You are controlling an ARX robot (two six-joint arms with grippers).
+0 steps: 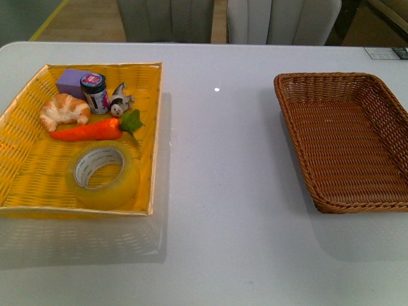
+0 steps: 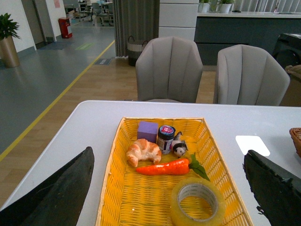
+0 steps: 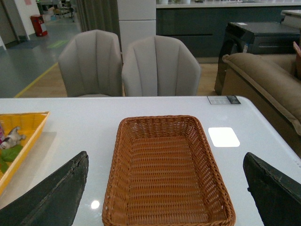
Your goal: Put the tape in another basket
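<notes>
Presently, left hand (image 2: 169,151) and right hand (image 3: 165,154) are held open; the carrot (image 1: 86,131) may be snagged alongside the tape (image 1: 122,186).

Left gripper (image 2: 169,151): jaws spread wide; dark fingers (image 2: 61,193) show at both lower corners of the left wrist view; gripping nothing
Right gripper (image 3: 165,154): jaws likewise wide apart; dark fingers (image 3: 275,190) taper to points; gripping nothing

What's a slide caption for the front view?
Packing tape roll lies in the yellow tray beside a carrot; the brown wicker basket sits empty to its right.
</notes>
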